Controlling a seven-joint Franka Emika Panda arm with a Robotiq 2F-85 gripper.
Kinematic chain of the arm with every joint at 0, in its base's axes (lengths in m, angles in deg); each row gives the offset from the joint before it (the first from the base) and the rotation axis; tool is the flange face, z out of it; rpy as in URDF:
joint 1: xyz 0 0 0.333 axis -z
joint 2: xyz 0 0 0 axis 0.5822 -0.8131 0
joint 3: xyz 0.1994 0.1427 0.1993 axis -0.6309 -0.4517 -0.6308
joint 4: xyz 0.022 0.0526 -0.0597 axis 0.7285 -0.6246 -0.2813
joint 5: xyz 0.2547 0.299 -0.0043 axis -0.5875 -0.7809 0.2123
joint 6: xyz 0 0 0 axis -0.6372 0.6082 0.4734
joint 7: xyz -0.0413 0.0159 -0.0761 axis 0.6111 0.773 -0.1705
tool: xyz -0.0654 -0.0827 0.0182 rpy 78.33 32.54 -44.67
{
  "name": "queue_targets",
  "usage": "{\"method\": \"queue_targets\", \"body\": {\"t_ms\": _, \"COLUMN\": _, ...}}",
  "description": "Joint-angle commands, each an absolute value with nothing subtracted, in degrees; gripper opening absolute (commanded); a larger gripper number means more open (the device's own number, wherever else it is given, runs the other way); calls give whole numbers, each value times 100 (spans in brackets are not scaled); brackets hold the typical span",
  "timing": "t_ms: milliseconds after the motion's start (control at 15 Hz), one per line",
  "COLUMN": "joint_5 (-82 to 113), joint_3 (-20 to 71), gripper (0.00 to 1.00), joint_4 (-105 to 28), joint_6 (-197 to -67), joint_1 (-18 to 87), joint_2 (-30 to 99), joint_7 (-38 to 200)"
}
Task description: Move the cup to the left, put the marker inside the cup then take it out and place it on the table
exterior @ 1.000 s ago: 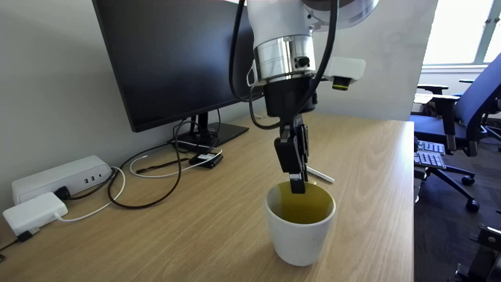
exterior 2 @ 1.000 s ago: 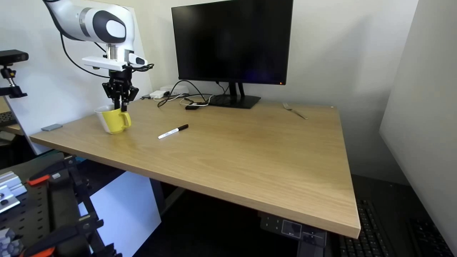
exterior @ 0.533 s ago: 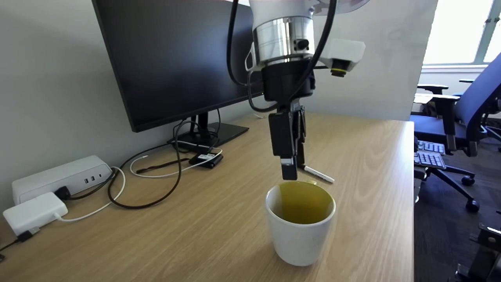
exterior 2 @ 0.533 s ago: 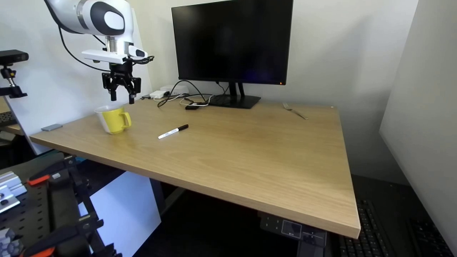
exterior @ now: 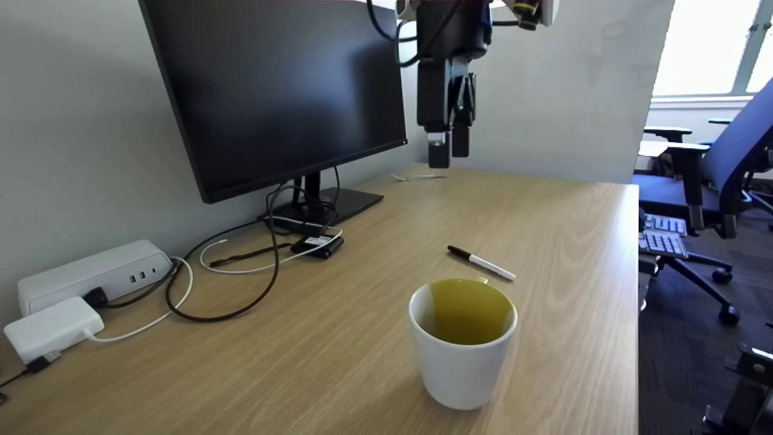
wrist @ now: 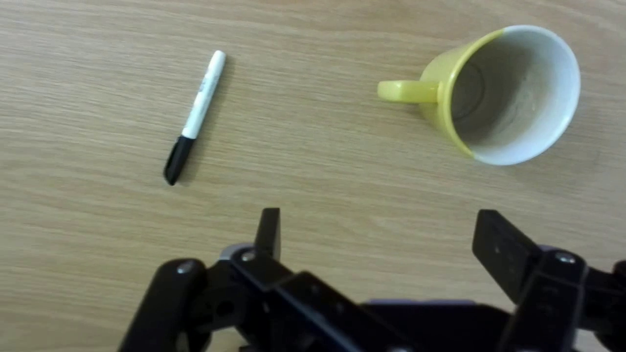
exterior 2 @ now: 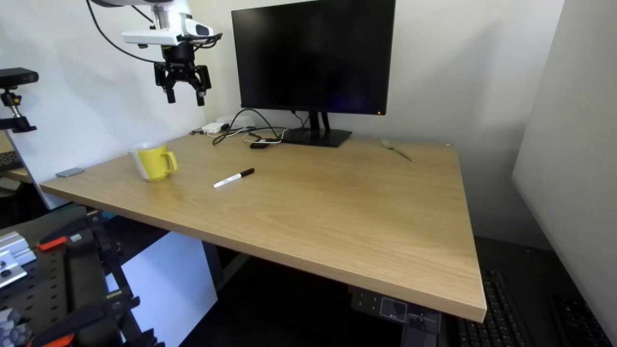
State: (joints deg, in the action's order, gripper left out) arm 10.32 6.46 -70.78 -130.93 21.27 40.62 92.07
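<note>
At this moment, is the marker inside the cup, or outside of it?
Outside. The marker lies on the table, apart from the cup, and the wrist view shows a gap between them.

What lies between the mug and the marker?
Bare table, with the handle of the mug jutting partway toward the marker; the wrist view shows it.

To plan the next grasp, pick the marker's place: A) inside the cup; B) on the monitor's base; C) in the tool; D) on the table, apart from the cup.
D: the wrist view shows the marker on the table, a gap between it and the cup.
</note>
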Motion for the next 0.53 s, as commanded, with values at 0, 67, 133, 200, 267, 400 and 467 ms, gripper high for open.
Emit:
{"method": "queue_targets", "body": {"t_ms": 0, "joint_5": 1282, "joint_3": 938, "gripper": 100, "joint_4": -7309, "joint_6": -13026, "joint_1": 2389, "joint_2": 4573, "joint_7": 9217}}
{"method": "queue_targets", "body": {"t_ms": 67, "joint_5": 1347, "joint_3": 1051, "gripper": 100, "joint_4": -7343, "joint_6": -13013, "joint_1": 2483, "joint_2": 4699, "joint_7": 9200}}
{"method": "queue_targets", "body": {"t_ms": 133, "joint_5": 1405, "joint_3": 1171, "gripper": 100, "joint_4": -7380, "joint_6": -13108, "joint_1": 2581, "joint_2": 4746, "joint_7": 9134}}
{"method": "queue_targets", "body": {"t_ms": 200, "joint_5": 1460, "joint_3": 1269, "gripper": 100, "joint_4": -7402, "joint_6": -13128, "joint_1": 2665, "joint_2": 4813, "joint_7": 9052}}
{"method": "queue_targets", "body": {"t_ms": 267, "joint_5": 1467, "joint_3": 1361, "gripper": 100, "joint_4": -7414, "joint_6": -13155, "joint_1": 2747, "joint_2": 4822, "joint_7": 8989}}
{"method": "queue_targets", "body": {"t_ms": 400, "joint_5": 1447, "joint_3": 1494, "gripper": 100, "joint_4": -7428, "joint_6": -13209, "joint_1": 2868, "joint_2": 4764, "joint_7": 8822}}
{"method": "queue_targets", "body": {"t_ms": 467, "joint_5": 1428, "joint_3": 1541, "gripper": 100, "joint_4": -7461, "joint_6": -13260, "joint_1": 2904, "joint_2": 4709, "joint_7": 8737}}
